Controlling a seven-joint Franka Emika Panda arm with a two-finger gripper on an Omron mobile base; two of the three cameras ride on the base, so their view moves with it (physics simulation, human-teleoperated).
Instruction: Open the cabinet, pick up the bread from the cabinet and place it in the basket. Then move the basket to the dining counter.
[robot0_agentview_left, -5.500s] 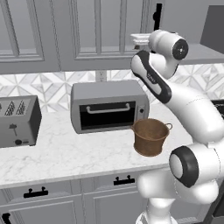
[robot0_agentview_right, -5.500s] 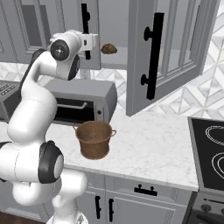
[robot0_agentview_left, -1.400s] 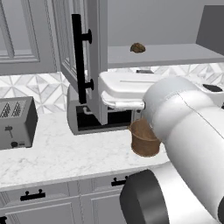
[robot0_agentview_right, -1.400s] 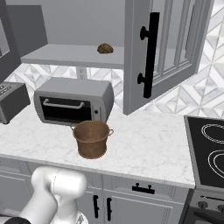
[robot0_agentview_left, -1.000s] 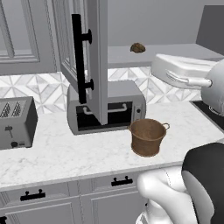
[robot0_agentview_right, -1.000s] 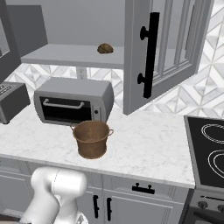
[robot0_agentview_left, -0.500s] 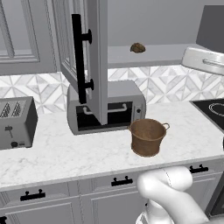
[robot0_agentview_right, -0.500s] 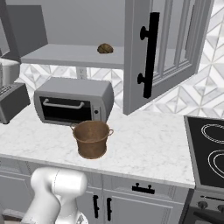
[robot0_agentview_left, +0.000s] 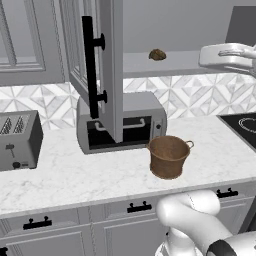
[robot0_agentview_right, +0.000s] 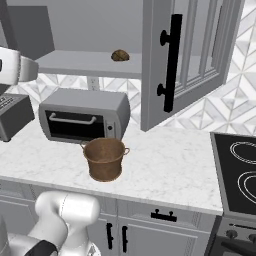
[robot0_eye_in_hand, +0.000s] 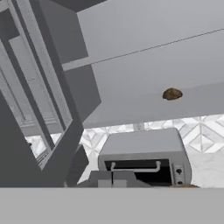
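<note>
The cabinet's left door (robot0_agentview_left: 107, 65) stands wide open with its black bar handle (robot0_agentview_left: 90, 75) facing out; the right door (robot0_agentview_right: 165, 65) is open too. The bread (robot0_agentview_left: 157, 54) (robot0_agentview_right: 120, 55) (robot0_eye_in_hand: 172, 93), a small brown lump, lies on the grey inner shelf (robot0_agentview_left: 175, 64). The woven basket (robot0_agentview_left: 168, 156) (robot0_agentview_right: 105, 158) sits on the marble counter in front of the toaster oven. My gripper (robot0_eye_in_hand: 112, 178) is low in the hand view, its tips close together with nothing between them, well back from the shelf. A white arm link (robot0_agentview_left: 227, 54) (robot0_agentview_right: 15, 69) hangs at shelf height.
A grey toaster oven (robot0_agentview_left: 122, 122) (robot0_agentview_right: 82, 117) stands under the open cabinet. A toaster (robot0_agentview_left: 17, 140) sits to its left and a black stove top (robot0_agentview_right: 237, 170) to the right. Lower grey cabinets with short black pulls (robot0_agentview_left: 140, 207) run below the counter.
My arm has swung out of the middle of the left base view to its right edge at shelf height. The left door has swung open; the right door, bread and basket have not moved.
</note>
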